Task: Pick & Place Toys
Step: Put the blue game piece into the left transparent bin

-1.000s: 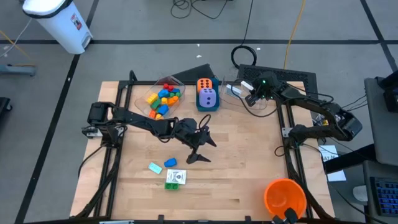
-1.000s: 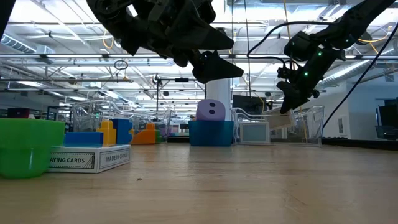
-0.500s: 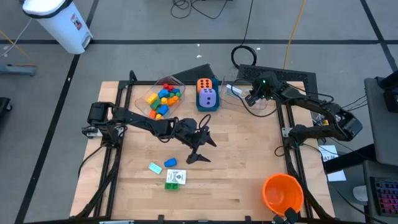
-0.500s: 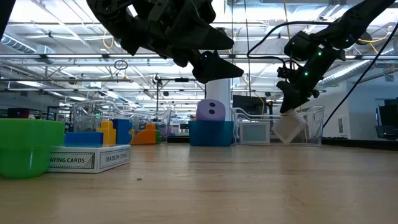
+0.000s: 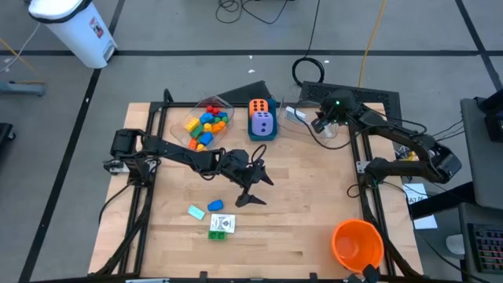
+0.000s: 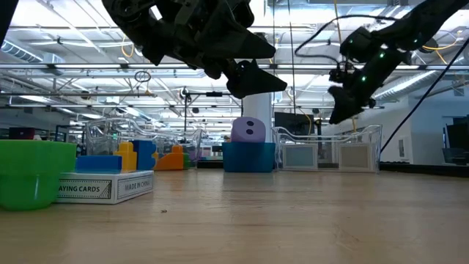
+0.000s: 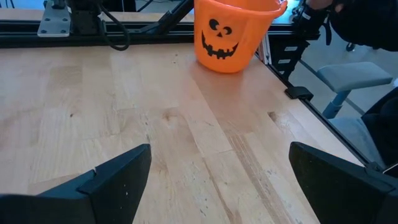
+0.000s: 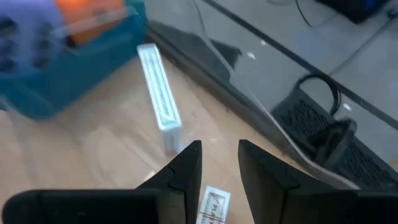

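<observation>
The right gripper, fingers parted and released, is hovering over the clear tub (card inside); next, fetching the playing-card box.

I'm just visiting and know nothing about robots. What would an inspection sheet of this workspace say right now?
Surface: wooden table, mostly bare.
Job's things: coloured bricks in a clear tub; orange die and purple die in a blue box; white cards in the right clear tub; card box, blue brick and another piece loose on the table.
Clutter: orange cup near the front right corner.
Grippers: left gripper open above mid-table; right gripper slightly open, empty, over the right tub.
Cables: black coil on the floor behind.
Surroundings: white bin, grey floor.
</observation>
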{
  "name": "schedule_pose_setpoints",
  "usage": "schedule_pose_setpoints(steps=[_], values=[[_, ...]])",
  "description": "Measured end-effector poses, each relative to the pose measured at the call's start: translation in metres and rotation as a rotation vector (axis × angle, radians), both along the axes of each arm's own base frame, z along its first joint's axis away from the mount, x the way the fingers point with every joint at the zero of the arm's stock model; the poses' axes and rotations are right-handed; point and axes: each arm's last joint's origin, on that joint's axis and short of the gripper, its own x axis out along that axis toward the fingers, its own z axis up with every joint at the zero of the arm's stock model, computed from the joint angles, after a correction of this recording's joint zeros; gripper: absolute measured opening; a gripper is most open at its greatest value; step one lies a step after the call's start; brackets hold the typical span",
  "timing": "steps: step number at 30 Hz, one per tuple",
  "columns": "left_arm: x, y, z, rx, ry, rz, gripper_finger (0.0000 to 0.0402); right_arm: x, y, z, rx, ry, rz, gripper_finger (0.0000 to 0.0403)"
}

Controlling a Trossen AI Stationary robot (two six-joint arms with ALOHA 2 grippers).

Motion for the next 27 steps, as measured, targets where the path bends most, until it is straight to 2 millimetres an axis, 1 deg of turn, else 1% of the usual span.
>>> schedule_pose_setpoints(steps=[3,5,9,12,16,19,22,24,27], values=[[0.000,0.000,0.000,-0.002,0.001,0.001,0.0388,-0.003,0.006,0.011,-0.021,-0.060,0.040,0.0101],[0.000,0.000,0.000,-0.004,0.001,0.002,0.0388,-0.005,0.011,0.020,-0.025,-0.131,0.089,0.0101],[0.000,-0.002,0.001,0.001,-0.008,-0.001,0.0388,-0.002,0.024,0.038,0.003,-0.328,0.272,0.0101],[0.000,-0.001,0.003,0.020,-0.011,0.040,0.0388,0.008,0.039,0.047,0.024,-0.427,0.447,0.0101],[-0.009,0.001,0.016,0.059,0.019,0.091,0.0388,0.028,0.063,0.050,0.026,-0.449,0.632,0.0100],[-0.023,0.003,0.029,0.092,0.086,0.139,0.0388,0.045,0.083,0.045,-0.004,-0.478,0.773,0.0100],[-0.039,0.002,0.042,0.116,0.153,0.184,0.0388,0.058,0.103,0.031,-0.028,-0.527,0.892,0.0100],[-0.047,-0.002,0.047,0.132,0.190,0.215,0.0388,0.063,0.116,0.021,-0.064,-0.576,0.958,0.0100],[-0.058,-0.009,0.046,0.153,0.282,0.268,0.0388,0.067,0.135,0.001,-0.091,-0.633,1.048,0.0100]])
